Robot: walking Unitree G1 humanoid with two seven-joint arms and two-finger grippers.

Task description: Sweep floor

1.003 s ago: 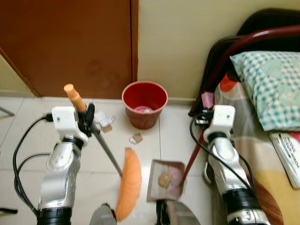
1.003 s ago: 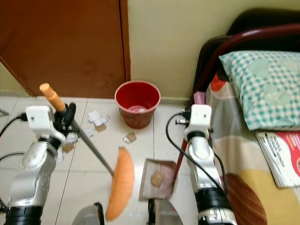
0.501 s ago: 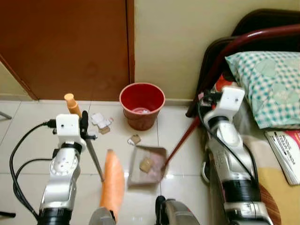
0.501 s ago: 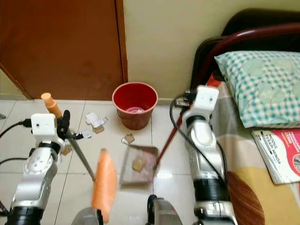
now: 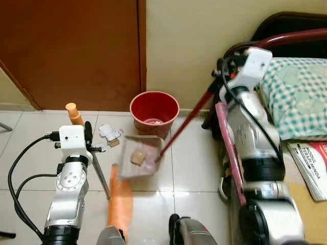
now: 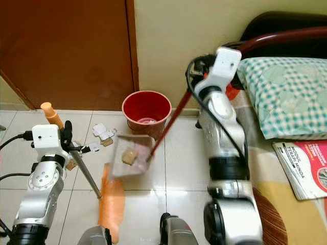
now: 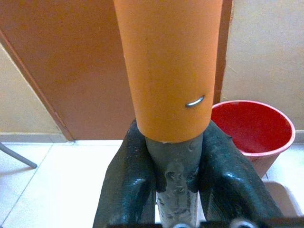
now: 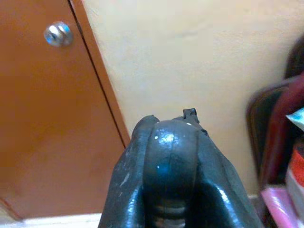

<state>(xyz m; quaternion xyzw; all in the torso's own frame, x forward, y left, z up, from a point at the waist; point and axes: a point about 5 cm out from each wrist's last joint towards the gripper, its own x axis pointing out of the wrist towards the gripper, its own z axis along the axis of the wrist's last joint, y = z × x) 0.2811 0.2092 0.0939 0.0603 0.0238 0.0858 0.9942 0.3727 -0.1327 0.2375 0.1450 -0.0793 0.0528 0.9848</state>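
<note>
My left gripper (image 5: 88, 135) is shut on the grey shaft of a broom just below its orange grip (image 5: 74, 113); the wrist view shows the fingers (image 7: 130, 183) clamped on the shaft. The orange brush head (image 5: 120, 204) rests on the tiles near my feet. My right gripper (image 5: 223, 81) is raised by the wall, shut on the top of the dustpan's red handle (image 5: 186, 122). The grey dustpan (image 5: 125, 166) hangs tilted above the floor, just in front of the red bucket (image 5: 154, 109), with a brown scrap (image 5: 137, 156) in it. Paper scraps (image 5: 110, 133) lie left of the bucket.
A brown door (image 5: 71, 46) fills the back left, with its knob (image 8: 58, 33) in the right wrist view. A bed with a checked pillow (image 5: 301, 97), a dark red frame (image 5: 291, 38) and a magazine (image 5: 312, 171) stands at the right. Black cables (image 5: 20, 168) loop beside my left arm.
My right arm has risen and lifted the dustpan off the floor, up and left toward the bucket. The broom head has drawn back left toward my feet.
</note>
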